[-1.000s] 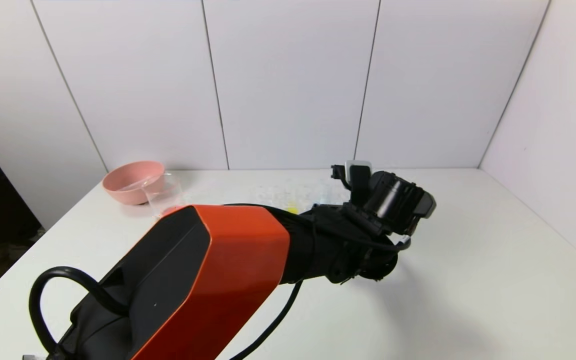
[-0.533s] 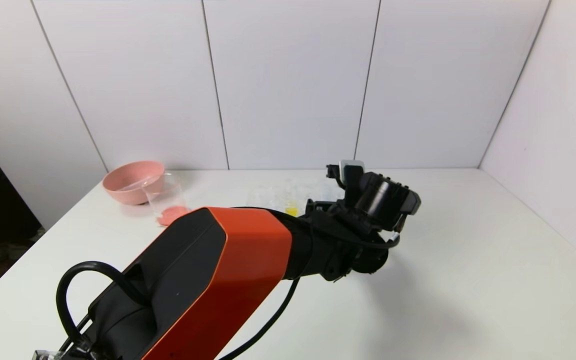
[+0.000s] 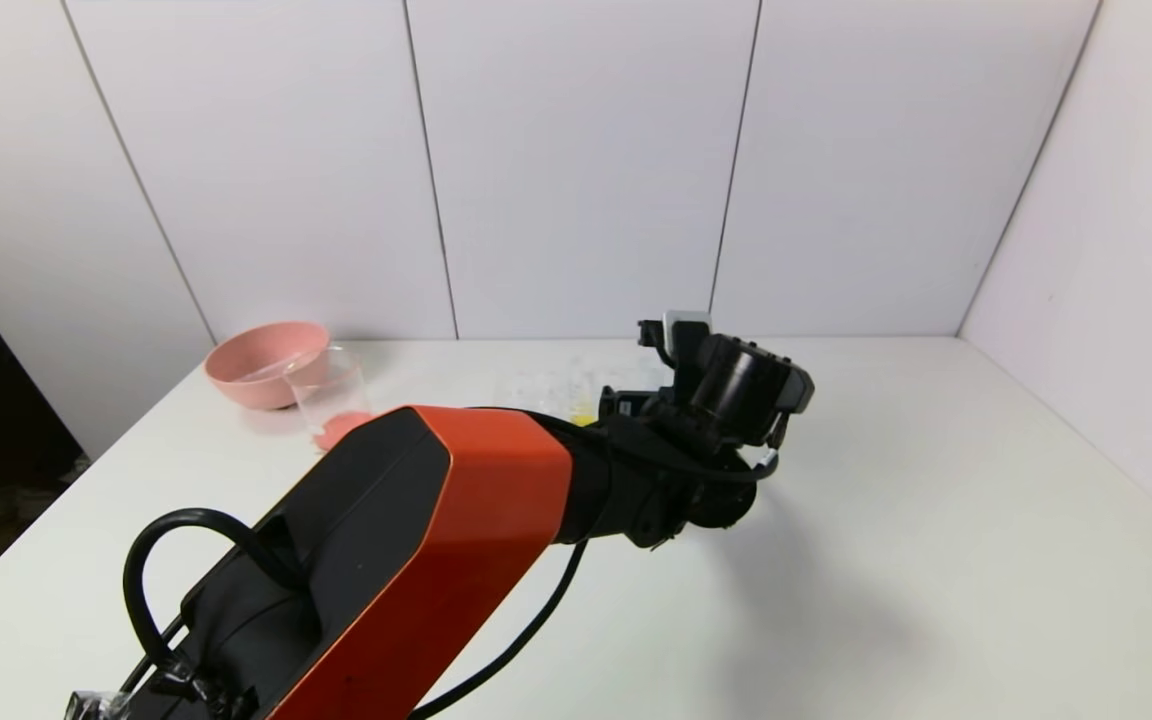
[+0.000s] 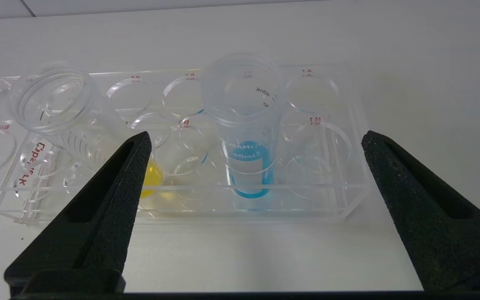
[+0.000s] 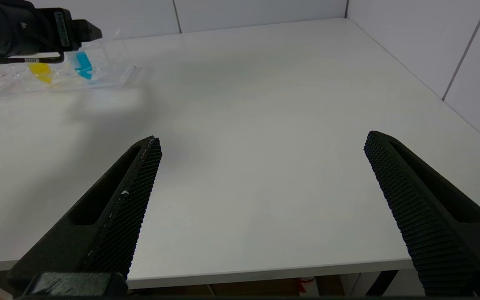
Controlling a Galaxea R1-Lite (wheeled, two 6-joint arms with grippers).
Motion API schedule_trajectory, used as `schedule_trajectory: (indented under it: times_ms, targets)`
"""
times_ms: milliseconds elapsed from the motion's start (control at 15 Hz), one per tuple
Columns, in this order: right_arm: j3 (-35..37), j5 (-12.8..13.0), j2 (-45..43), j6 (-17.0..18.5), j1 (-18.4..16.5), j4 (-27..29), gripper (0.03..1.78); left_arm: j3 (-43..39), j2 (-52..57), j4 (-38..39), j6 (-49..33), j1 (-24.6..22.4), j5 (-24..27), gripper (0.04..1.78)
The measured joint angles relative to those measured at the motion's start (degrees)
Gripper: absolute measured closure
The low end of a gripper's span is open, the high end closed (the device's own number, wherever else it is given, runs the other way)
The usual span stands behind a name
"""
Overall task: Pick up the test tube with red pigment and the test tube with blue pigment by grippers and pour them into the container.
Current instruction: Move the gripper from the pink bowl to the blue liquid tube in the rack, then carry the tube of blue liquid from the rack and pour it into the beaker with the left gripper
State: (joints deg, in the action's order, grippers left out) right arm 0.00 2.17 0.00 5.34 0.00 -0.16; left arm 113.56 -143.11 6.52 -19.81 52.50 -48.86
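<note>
Left wrist view: left gripper (image 4: 254, 139) jaws spread wide, nothing held, just in front of the rack (image 4: 350, 125). Blue tube (image 4: 246, 137) upright in the rack, between the jaws. Yellow tube (image 4: 77, 121) leans in the rack beside it. Beaker (image 3: 328, 392) well left of the rack, touching the pink bowl (image 3: 261, 362), red liquid in it. Right gripper (image 5: 261, 146) open, empty, far from the rack.

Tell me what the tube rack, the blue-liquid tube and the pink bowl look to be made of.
Tube rack: clear rigid plastic, probably acrylic; glossy flat plates, bright cut edges, red printed labels.
Test tube with blue pigment: slightly cloudy clear plastic, likely; moulded rings at the mouth, printed scale.
Pink bowl: opaque matte plastic or similar; even colour, no shine.
</note>
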Motion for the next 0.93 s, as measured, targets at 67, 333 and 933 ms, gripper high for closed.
schedule_trajectory:
  times_ms: [67, 333, 933]
  targets:
    - [0.0, 0.02, 0.0, 0.0, 0.0, 0.0, 0.04, 0.0, -0.02, 0.01, 0.0, -0.02, 0.0, 0.06]
    - [0.0, 0.02, 0.0, 0.0, 0.0, 0.0, 0.04, -0.02, -0.26, 1.02, 0.0, -0.39, 0.0, 0.34]
    - [0.0, 0.02, 0.0, -0.02, 0.0, -0.02, 0.04, -0.18, -0.22, 1.24, -0.02, -0.44, -0.37, 1.4]
